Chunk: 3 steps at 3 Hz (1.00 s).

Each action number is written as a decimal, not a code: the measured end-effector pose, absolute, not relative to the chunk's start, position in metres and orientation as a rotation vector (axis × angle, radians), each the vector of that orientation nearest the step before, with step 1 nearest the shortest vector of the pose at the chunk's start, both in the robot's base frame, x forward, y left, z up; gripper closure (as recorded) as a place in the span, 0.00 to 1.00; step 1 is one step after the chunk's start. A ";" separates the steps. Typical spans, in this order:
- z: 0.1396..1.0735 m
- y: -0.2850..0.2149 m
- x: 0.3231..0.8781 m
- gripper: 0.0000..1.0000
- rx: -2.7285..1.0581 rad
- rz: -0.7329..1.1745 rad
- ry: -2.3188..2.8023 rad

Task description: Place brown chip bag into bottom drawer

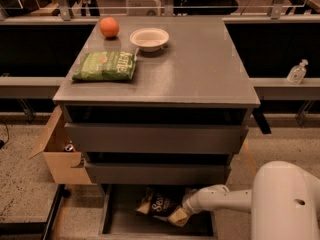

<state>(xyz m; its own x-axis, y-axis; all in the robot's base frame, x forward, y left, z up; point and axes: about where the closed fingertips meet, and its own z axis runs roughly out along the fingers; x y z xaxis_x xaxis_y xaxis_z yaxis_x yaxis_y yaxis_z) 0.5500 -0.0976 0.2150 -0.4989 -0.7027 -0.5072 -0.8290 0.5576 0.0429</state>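
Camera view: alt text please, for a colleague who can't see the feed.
The robot's gripper reaches into the open bottom drawer, at the right edge of the brown chip bag inside it. On the grey cabinet top sit a green chip bag, an orange and a white bowl.

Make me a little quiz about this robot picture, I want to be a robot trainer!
1. True or false: the brown chip bag is down in the bottom drawer.
2. Where is the pincer? A) high in the air B) low in the bottom drawer, right by the brown chip bag C) out of view.
3. Fill in: the round fruit beside the white bowl is coloured ____.
Key: 1 true; 2 B; 3 orange.
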 end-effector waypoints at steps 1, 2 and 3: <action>0.230 -0.126 0.543 0.00 -1.131 0.346 2.361; 0.248 -0.151 0.540 0.00 -1.014 0.300 2.349; 0.269 -0.176 0.527 0.00 -0.898 0.249 2.347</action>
